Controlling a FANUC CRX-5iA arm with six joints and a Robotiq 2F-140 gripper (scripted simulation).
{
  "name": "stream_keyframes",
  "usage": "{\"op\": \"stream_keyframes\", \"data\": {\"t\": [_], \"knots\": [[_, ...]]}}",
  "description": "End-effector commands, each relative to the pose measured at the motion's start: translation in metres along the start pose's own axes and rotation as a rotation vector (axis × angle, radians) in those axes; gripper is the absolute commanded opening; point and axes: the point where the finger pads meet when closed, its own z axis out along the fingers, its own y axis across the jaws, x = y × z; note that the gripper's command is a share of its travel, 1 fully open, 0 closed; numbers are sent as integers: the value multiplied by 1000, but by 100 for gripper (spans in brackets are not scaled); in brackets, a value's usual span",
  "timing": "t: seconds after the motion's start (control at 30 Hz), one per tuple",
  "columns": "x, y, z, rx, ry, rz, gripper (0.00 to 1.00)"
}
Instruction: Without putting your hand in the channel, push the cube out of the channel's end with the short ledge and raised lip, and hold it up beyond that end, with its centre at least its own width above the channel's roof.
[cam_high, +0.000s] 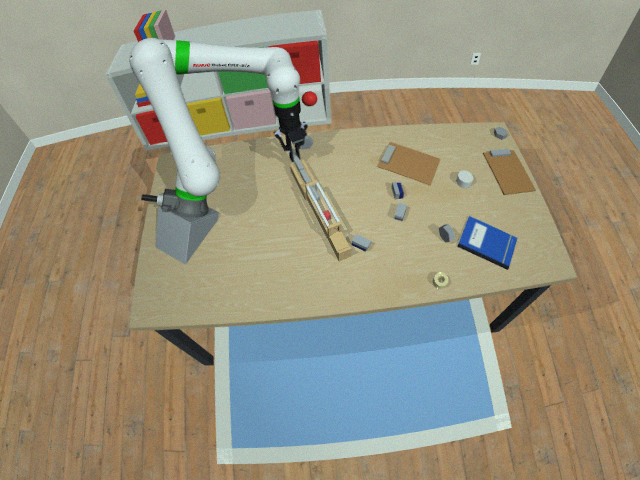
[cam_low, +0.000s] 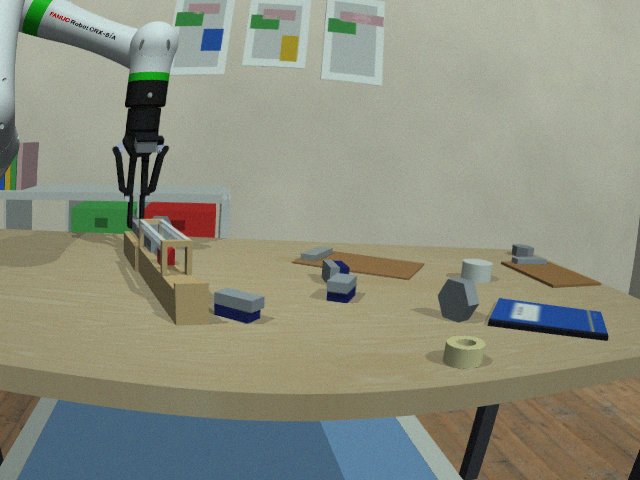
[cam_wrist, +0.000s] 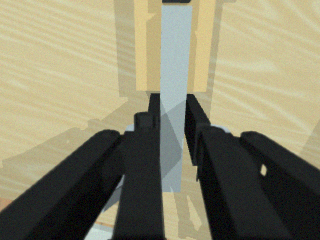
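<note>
A long wooden channel (cam_high: 320, 204) lies slantwise on the table, its roofed frame section also in the exterior view (cam_low: 160, 263). A small red cube (cam_high: 326, 214) sits inside the frame section (cam_low: 166, 255). The near end carries a solid ledge block (cam_high: 341, 246). My gripper (cam_high: 295, 149) stands upright at the far end, outside the channel, shut on a long grey stick (cam_wrist: 175, 75). The stick reaches into the channel toward the cube (cam_high: 306, 173). The wrist view shows my fingers clamped on both sides of the stick.
A grey-and-blue block (cam_high: 361, 242) lies right beside the ledge end. Further right are more small blocks (cam_high: 400, 210), a grey hexagonal piece (cam_high: 446, 233), a blue book (cam_high: 488, 241), a tape ring (cam_high: 440, 280), a white cylinder (cam_high: 464, 178) and two brown boards (cam_high: 409, 163). A shelf (cam_high: 222, 77) stands behind.
</note>
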Motion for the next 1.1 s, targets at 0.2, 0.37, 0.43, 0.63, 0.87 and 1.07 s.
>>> {"op": "stream_keyframes", "data": {"t": [0.2,0.37,0.43,0.63,0.87,1.07], "knots": [[11,-1,-1,1,0,-1,10],[19,-1,-1,1,0,-1,10],[21,-1,-1,1,0,-1,10],[32,-1,-1,1,0,-1,10],[50,-1,-1,1,0,-1,10],[62,-1,-1,1,0,-1,10]]}}
